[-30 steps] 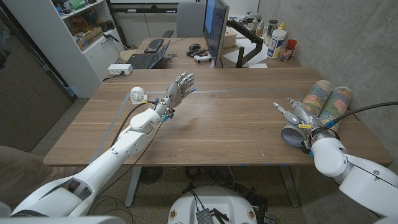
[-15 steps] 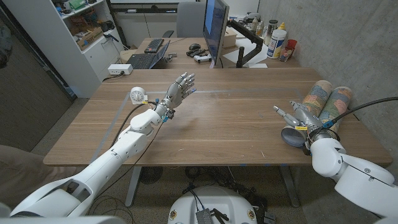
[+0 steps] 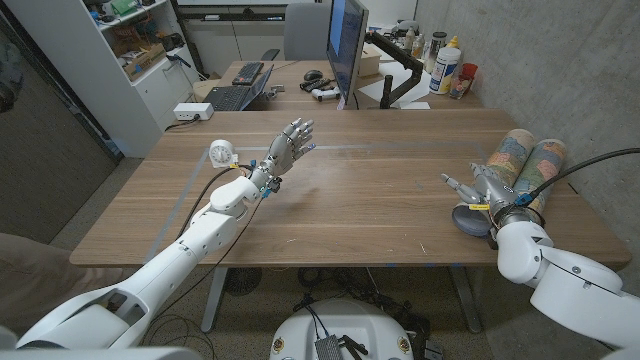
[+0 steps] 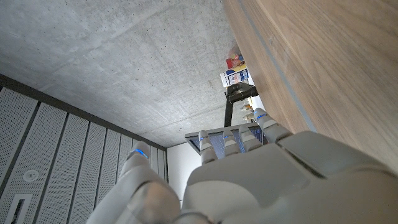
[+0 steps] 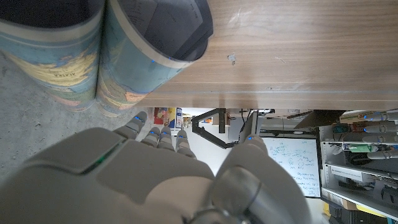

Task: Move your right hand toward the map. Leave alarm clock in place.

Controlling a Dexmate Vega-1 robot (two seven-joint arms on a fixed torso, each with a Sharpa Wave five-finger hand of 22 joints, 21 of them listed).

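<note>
Item: my right hand, near right edge of the surface. Fingers apart, nothing in it, released. It sits just beside the open mouth of the nearer map roll; from the head view I cannot tell whether the fingertips touch the roll.

Item: map, rolled into two tubes lying side by side on the right of the surface, close to the concrete wall, printed sides outward. In the right wrist view the two tubes touch each other along their length, open ends facing my hand, dark inside.

Item: my left arm, stretched from the near left corner across the surface toward its middle. Left hand raised, fingers apart and extended, holding nothing. The left wrist view shows the palm of this hand with the surface edge running past it.

Item: alarm clock, small, white, round face, standing on the left part of the surface, near my left forearm but apart from it, well apart from the map.

Item: second desk beyond the surface, carrying a monitor, a keyboard and bottles.

Item: white shelving, far left.
</note>
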